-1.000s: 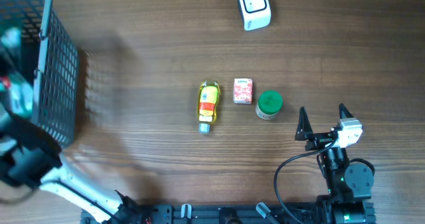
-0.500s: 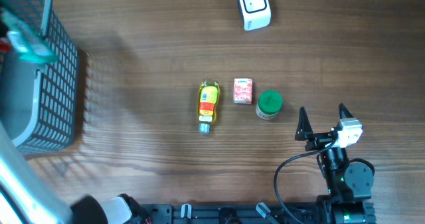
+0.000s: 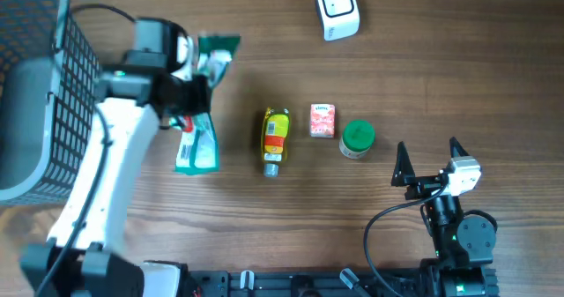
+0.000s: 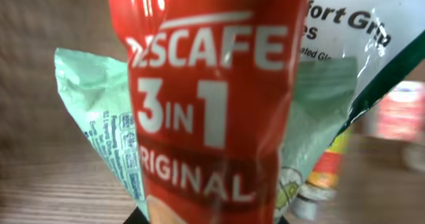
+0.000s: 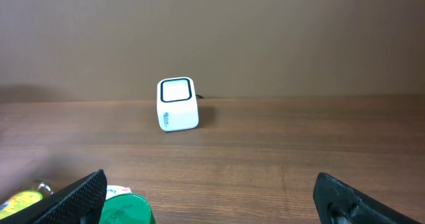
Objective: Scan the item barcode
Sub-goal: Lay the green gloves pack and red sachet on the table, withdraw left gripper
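My left gripper [image 3: 194, 92] is shut on a bunch of packets, held over the table left of the yellow bottle [image 3: 276, 140]. Filling the left wrist view is a red Nescafe 3 in 1 packet [image 4: 209, 98], with a teal packet [image 4: 99, 124] behind it and a white-and-green packet [image 4: 358, 44] at the upper right. From above, the teal packet [image 3: 196, 147] hangs toward the front and the white-and-green one [image 3: 216, 55] points to the back. A barcode shows on the lower part of the teal packet. The white scanner [image 3: 337, 9] [image 5: 177, 104] stands at the back. My right gripper [image 3: 429, 160] [image 5: 212, 194] rests open and empty near the front right.
A grey wire basket [image 3: 53, 94] stands at the far left. In the middle lie the yellow bottle, a small pink box [image 3: 322, 121] and a green-lidded can [image 3: 357, 138] [image 5: 126, 207]. The right wrist view shows bare wood between the can and the scanner.
My left arm has swung out from the basket to the right, carrying the packets over the table beside the bottle. The right arm has not moved.
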You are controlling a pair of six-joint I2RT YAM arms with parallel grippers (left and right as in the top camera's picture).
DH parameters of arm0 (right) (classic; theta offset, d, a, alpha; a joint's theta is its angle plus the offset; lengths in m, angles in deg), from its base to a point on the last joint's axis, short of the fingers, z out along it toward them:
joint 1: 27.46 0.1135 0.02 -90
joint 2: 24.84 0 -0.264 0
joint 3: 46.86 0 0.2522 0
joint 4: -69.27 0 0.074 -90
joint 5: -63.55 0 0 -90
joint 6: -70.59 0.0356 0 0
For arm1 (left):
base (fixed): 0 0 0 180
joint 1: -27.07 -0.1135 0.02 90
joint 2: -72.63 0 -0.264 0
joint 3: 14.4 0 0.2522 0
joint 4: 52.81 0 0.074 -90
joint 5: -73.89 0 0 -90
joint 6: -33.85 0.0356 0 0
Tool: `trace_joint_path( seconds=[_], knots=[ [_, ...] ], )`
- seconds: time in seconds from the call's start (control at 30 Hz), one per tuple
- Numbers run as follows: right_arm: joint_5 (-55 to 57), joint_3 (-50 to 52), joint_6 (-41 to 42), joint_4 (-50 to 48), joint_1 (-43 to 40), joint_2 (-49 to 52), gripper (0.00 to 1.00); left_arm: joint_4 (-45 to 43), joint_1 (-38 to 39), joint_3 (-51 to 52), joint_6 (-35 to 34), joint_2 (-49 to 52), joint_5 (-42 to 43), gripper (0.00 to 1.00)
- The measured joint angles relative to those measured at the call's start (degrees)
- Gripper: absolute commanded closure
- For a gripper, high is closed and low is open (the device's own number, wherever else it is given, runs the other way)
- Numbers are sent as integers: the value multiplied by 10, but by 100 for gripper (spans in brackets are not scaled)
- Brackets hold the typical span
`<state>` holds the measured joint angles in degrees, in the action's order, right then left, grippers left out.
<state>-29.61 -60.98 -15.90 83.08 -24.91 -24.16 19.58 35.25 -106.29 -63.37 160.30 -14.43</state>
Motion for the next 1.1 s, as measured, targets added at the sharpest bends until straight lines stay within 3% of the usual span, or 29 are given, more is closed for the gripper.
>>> trace_joint_path(
  seconds=[0.1, 0.27, 0.3, 0.37, 0.43, 0.57, 0.8, 0.9, 1.1],
  knots=[
    [0, 0, 0, 0, 0, 0, 0, -73, 35, 84, -16, 41, -41, 83],
    [0, 0, 0, 0, 0, 0, 0, -133, 77, 134, -22, 101, -72, 70],
    [0, 0, 0, 0, 0, 0, 0, -141, 82, 137, -22, 113, -76, 50],
    [0, 0, 0, 0, 0, 0, 0, -151, 89, 137, -23, 136, -79, 22],
    [0, 0, 0, 0, 0, 0, 0, -152, 90, 137, -25, 142, -81, 6],
    [0, 0, 0, 0, 0, 0, 0, -152, 90, 137, -25, 143, -76, 0],
    [0, 0, 0, 0, 0, 0, 0, -139, 86, 104, -26, 86, -48, 0],
    [0, 0, 0, 0, 0, 0, 0, -145, 35, 78, -45, 28, -28, 0],
    [0, 0, 0, 0, 0, 0, 0, -133, -91, 77, -62, 23, -18, 0]
  ],
)
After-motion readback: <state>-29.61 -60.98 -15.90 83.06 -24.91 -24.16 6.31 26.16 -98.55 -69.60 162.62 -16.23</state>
